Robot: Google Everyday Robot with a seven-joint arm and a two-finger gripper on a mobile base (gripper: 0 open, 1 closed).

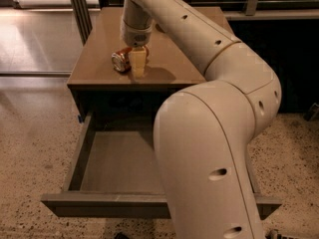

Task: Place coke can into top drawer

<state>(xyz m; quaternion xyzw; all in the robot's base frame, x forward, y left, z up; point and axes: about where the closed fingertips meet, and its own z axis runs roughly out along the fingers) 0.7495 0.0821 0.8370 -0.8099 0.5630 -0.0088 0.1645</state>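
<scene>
Jaws first: you are looking at them from a side that is hiding the gap, so whether they are clamping the coke can (121, 61) or standing loose around it cannot be told.

The gripper (138, 66) is hanging straight down from the wrist over the front part of the table (99, 39), and its cream tip is sitting right at the can, covering the can's right portion. The can is lying on its side near the table's front edge, well clear of the drawer, with its silver end facing front-left toward you. Because it is lying flat, the gripper is probably coming at it from above and across the body, since no upright side is offering itself.

The top drawer (109, 205) is standing pulled out directly below the table's front edge, showing its floor. That is likely why the can is being worked so close to the edge: from there it is needing only a short carry forward and down. The arm (214, 133) is bending back over the drawer's right half and hiding that side from you.

As for writing, you are getting nothing readable. The can is showing a red-orange body and a silver end, and no brand lettering is making itself out on the part in view.
</scene>
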